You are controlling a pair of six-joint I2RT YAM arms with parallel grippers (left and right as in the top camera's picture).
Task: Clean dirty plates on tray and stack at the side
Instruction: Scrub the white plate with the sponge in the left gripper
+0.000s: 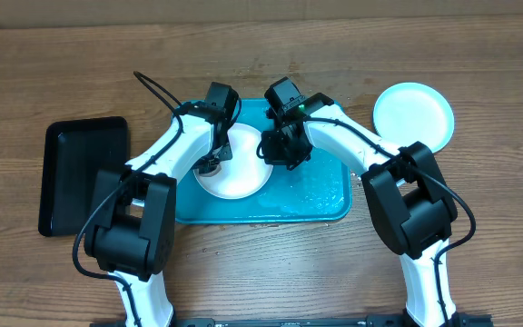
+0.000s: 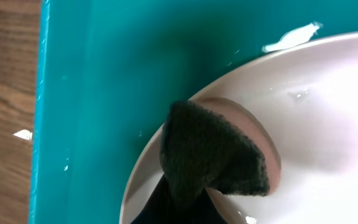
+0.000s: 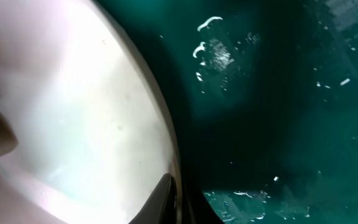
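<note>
White plate (image 1: 239, 177) sat on the left half of the turquoise tray (image 1: 316, 195). Jaws of the left gripper (image 1: 212, 162) looked clenched on a scrub pad (image 2: 210, 155) at its rim. The right gripper (image 1: 284, 150) was at the plate's right rim, and I couldn't tell its jaws. Pressing near the rim on a wet tray could skate or tip it. Wooden surface (image 1: 271, 272) had a black tray (image 1: 84, 173) on the left and a light blue plate (image 1: 413, 115) on the right.

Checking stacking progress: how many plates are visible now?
2. A white plate lies on the turquoise tray; a pale blue plate sits on the table beyond the tray's right end. More could hide beneath it.
</note>
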